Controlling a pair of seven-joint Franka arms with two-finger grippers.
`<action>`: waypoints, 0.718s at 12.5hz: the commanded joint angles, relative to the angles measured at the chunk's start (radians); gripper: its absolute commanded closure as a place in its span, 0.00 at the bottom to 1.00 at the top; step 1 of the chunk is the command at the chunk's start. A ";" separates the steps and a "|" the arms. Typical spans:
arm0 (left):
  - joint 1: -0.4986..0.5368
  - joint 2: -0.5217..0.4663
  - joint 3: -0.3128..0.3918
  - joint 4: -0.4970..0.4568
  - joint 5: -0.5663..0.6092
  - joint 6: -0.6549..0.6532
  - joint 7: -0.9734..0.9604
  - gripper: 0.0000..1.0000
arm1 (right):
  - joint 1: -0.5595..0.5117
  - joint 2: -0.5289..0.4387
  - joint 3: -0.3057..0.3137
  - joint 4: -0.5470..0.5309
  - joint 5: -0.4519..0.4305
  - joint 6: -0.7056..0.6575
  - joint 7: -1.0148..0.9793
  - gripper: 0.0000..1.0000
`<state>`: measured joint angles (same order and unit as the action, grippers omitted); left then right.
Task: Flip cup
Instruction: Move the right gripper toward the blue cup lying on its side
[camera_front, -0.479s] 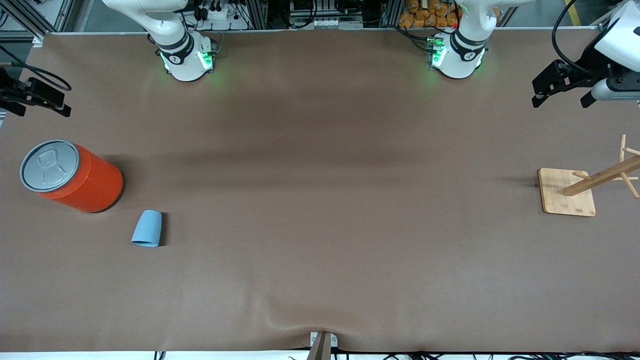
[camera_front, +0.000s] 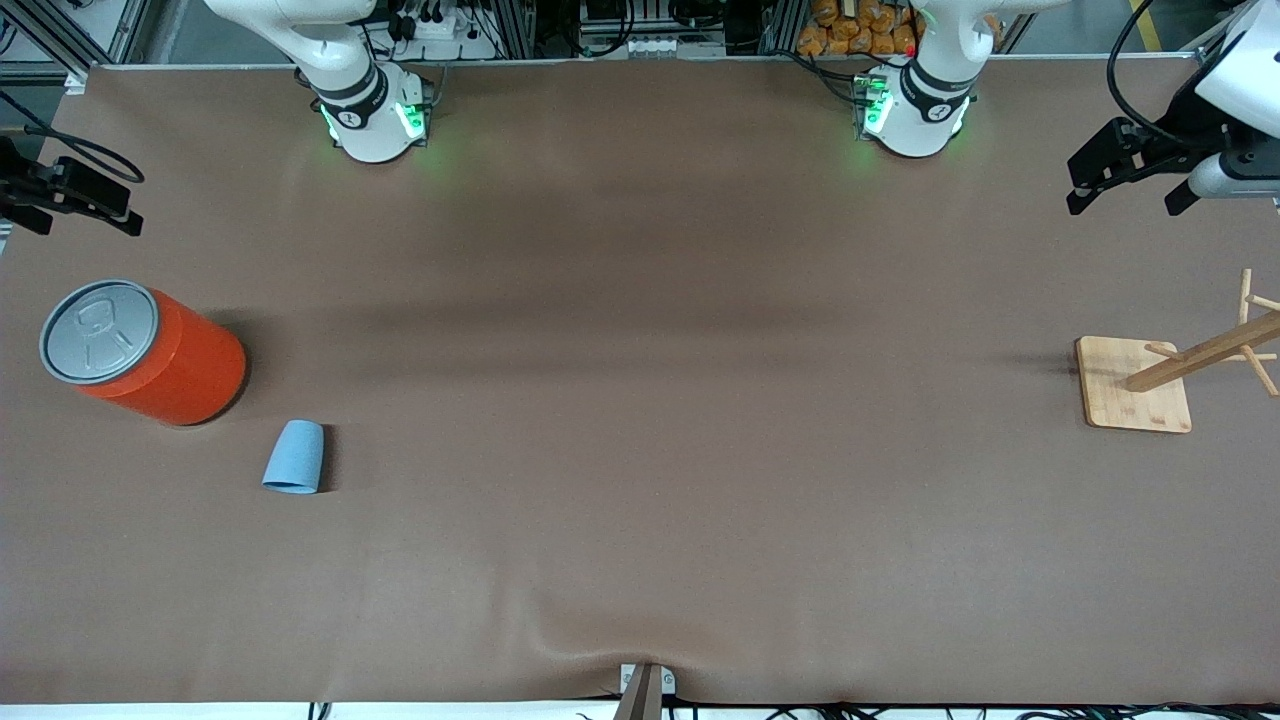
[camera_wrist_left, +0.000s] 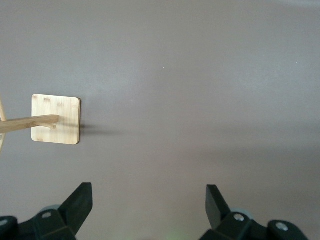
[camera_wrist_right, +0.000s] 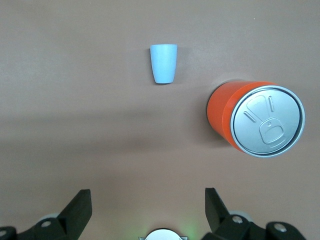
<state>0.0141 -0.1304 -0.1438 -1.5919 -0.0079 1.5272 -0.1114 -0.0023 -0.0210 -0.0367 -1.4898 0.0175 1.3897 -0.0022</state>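
The light-blue cup lies on its side on the brown table, wide mouth end toward the front camera, near the right arm's end. It also shows in the right wrist view. My right gripper hangs open and empty in the air at the right arm's end of the table, well apart from the cup; its jaws stand wide over bare table. My left gripper hangs open and empty at the left arm's end, its jaws wide over bare table.
A big orange can with a grey pull-tab lid stands beside the cup, farther from the front camera. A wooden rack on a square base stands near the left arm's end, also in the left wrist view.
My left gripper has not moved noticeably. The cup, the can and the right gripper have not moved.
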 joint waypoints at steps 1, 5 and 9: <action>0.010 0.006 -0.003 0.027 0.011 -0.022 0.006 0.00 | -0.016 0.018 0.015 -0.010 -0.001 0.005 0.014 0.00; 0.010 -0.003 0.000 0.027 0.011 -0.039 0.006 0.00 | -0.031 0.050 0.014 -0.043 0.004 0.034 0.005 0.00; 0.010 -0.003 0.000 0.026 0.009 -0.064 0.009 0.00 | 0.007 0.105 0.015 -0.090 0.006 0.089 0.002 0.00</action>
<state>0.0149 -0.1304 -0.1386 -1.5795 -0.0079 1.4857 -0.1114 -0.0079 0.0669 -0.0309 -1.5525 0.0195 1.4414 -0.0031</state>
